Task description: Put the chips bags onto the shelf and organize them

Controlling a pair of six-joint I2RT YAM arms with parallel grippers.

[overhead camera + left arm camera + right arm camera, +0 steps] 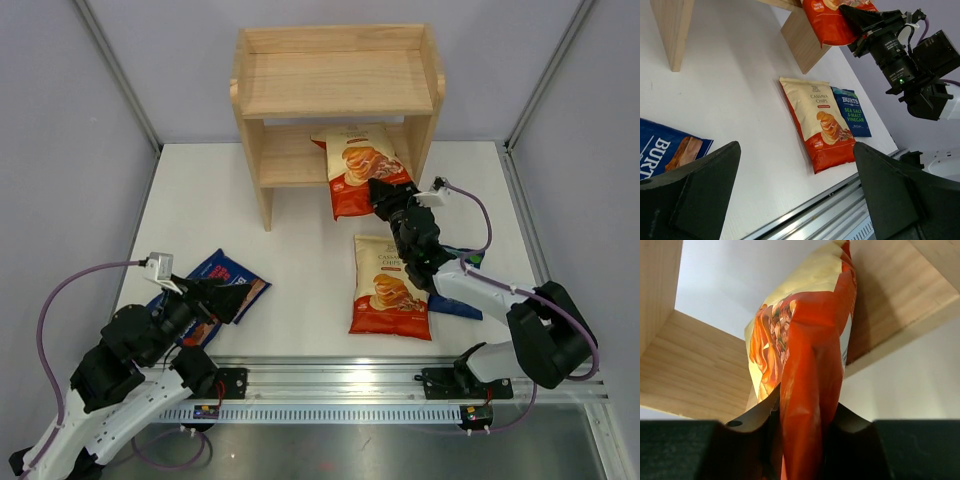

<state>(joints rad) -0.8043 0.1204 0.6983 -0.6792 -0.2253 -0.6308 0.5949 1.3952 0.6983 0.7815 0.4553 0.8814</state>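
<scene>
One Cassava Chips bag [360,168] lies with its cream top pushed into the lower tier of the shelf [340,72], by the right side panel, while its red-orange bottom end hangs out over the front edge; it slants that way because it is fed in top first from the front; the right gripper [385,192] has its fingers on either side of that red end, and in the right wrist view the bag fills the gap between them, though I cannot tell whether they press it or merely flank it; the bag looks far enough in to rest on the tier, so I judge this the point of letting go; the upper tier holds nothing; a second Cassava Chips bag [390,285] lies flat on the table [290,235] near the front, with the green-lettered Burts bag [852,112] just beside it, edges touching, under the right arm; well apart at the left, a red-accented Burts bag [222,272] lies flat, and the left gripper [228,300] hovers by it with jaws spread wide and nothing between them, seemingly ready for that bag.
</scene>
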